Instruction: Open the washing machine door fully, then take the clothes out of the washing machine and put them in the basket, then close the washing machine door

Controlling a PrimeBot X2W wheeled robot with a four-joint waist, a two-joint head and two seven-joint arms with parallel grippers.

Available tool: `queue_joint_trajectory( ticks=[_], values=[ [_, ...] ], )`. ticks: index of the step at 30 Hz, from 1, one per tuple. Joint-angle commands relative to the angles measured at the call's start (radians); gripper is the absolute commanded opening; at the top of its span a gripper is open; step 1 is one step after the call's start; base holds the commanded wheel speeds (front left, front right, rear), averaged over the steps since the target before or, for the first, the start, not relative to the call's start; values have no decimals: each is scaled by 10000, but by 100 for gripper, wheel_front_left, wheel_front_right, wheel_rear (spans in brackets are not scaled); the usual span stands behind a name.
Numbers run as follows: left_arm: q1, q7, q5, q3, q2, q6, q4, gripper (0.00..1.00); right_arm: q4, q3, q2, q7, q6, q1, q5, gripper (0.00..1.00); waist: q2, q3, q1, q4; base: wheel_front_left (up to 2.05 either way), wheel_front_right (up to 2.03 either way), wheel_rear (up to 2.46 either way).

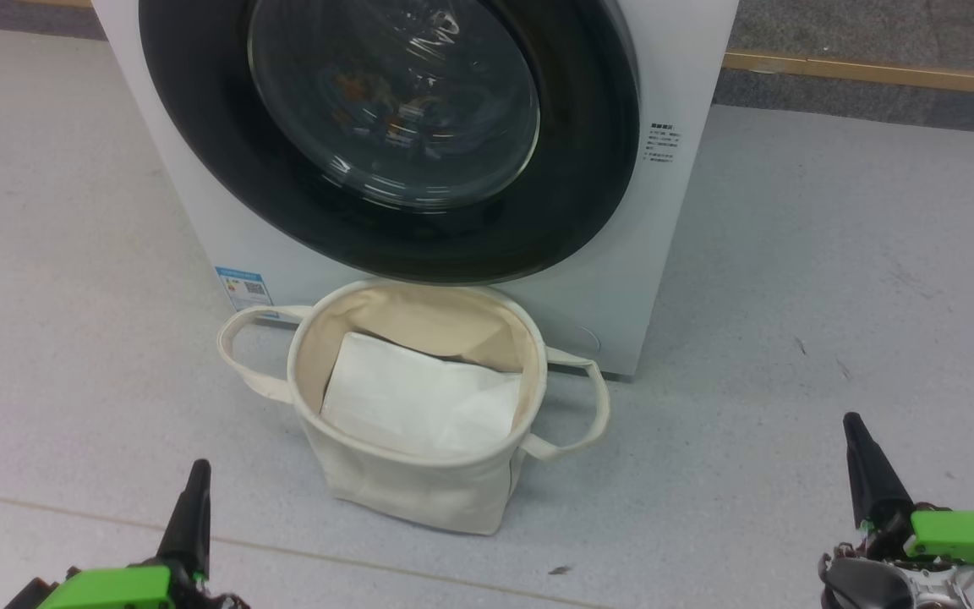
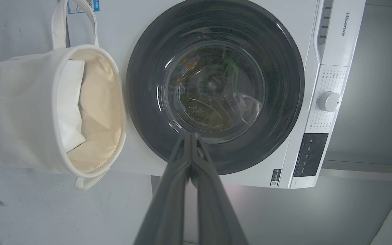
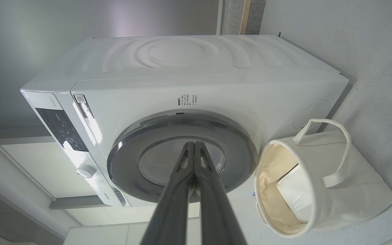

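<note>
Washing machine door [image 1: 453,228] was shut flush against the washing machine [image 1: 681,51], black rim and glass bowl facing out. Clothes [image 1: 369,93] were inside the drum, showing through the glass as dim orange and blue patches; no garment shapes could be made out.

Basket [image 1: 402,491] stood upright on the grey floor [image 1: 834,254] just in front of the machine, below the door, one looped handle out to each side. A plain white folded sheet [image 1: 419,397] lay tilted inside it. A small blue label [image 1: 242,288] sat on the machine's lower corner, just beside the basket's left handle.

Left pincer [image 1: 198,474] was low at the left of the head view, fingers pressed together, holding nothing, apart from the basket. In its wrist view the closed tips lined up with the lower rim of the door, not touching.

Right pincer [image 1: 855,423] was low at the right, fingers also pressed together and empty, well apart from basket and machine.
</note>
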Motion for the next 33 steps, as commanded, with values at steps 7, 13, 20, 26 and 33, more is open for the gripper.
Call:
queue_joint_trajectory(
  ticks=[7,13,20,26,33],
  values=[
    [-268,79,-42,335,52,-71,-395,0,-403,195,-58,81,2,-150,57,0,0,0,0,0,0,0,0],
    [-268,79,-42,335,52,-71,-395,0,-403,195,-58,81,2,-150,57,0,0,0,0,0,0,0,0],
    [-268,79,-42,335,52,-71,-395,0,-403,195,-58,81,2,-150,57,0,0,0,0,0,0,0,0],
    [-268,79,-42,335,52,-71,-395,0,-403,195,-58,81,2,-150,57,0,0,0,0,0,0,0,0],
    [-268,79,-42,335,52,-71,-395,0,-403,195,-58,81,2,-150,57,0,0,0,0,0,0,0,0]
  ],
)
